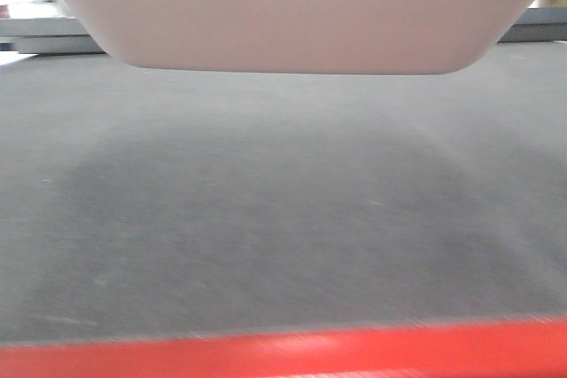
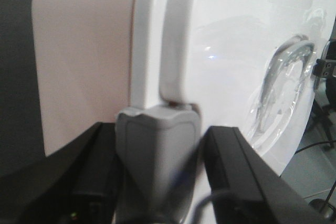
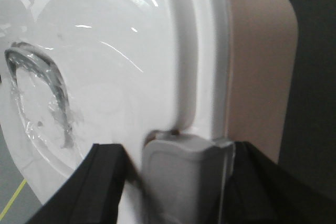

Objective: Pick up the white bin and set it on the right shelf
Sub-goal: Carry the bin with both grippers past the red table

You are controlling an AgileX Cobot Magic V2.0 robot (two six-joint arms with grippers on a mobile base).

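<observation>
The white bin [image 1: 283,15], a pinkish-white tub, hangs at the top of the front view, lifted off the grey surface, with its shadow below it. In the left wrist view my left gripper [image 2: 160,142] has its black fingers [image 2: 92,161] on both sides of the grey latch [image 2: 157,150] at one end of the bin [image 2: 84,61], under the glossy white lid [image 2: 231,51]. In the right wrist view my right gripper [image 3: 178,158] is shut the same way on the other grey latch [image 3: 181,177] of the bin [image 3: 257,77]. The right shelf is out of view.
A grey surface [image 1: 283,219] with a red front edge [image 1: 292,351] lies under the bin. Grey rails [image 1: 44,37] show behind it at the far left and far right. Floor and cables [image 2: 315,145] show past the lid.
</observation>
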